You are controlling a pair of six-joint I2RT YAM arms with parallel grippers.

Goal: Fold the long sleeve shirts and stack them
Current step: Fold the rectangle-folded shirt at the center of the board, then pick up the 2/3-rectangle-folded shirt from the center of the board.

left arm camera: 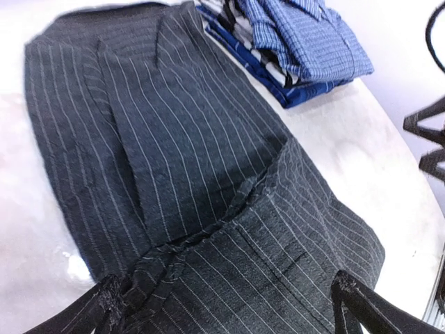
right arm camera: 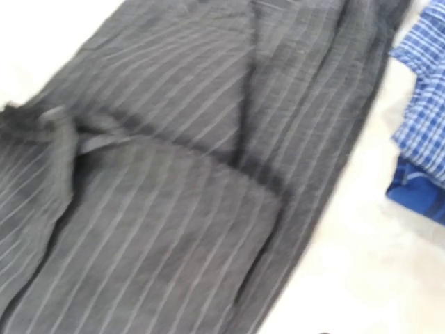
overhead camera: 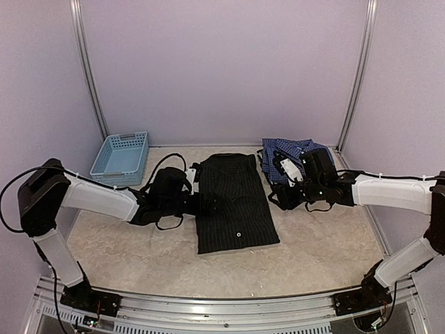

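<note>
The black pinstriped long sleeve shirt [overhead camera: 233,202] lies folded into a narrow rectangle in the middle of the table, filling the left wrist view [left arm camera: 188,174] and the right wrist view [right arm camera: 174,174]. The blue check shirt [overhead camera: 288,154] sits folded at the back right, also seen at the top of the left wrist view [left arm camera: 306,35] and at the right edge of the right wrist view [right arm camera: 424,125]. My left gripper [left arm camera: 229,313] is open wide over the black shirt's left edge [overhead camera: 201,203]. My right gripper [overhead camera: 279,198] hovers by the shirt's right edge; its fingers show at the right edge of the left wrist view.
A light blue plastic basket [overhead camera: 122,154] stands at the back left. Lilac walls with metal posts [overhead camera: 90,76] close in the table on three sides. The metal rail [overhead camera: 222,313] with both arm bases runs along the near edge.
</note>
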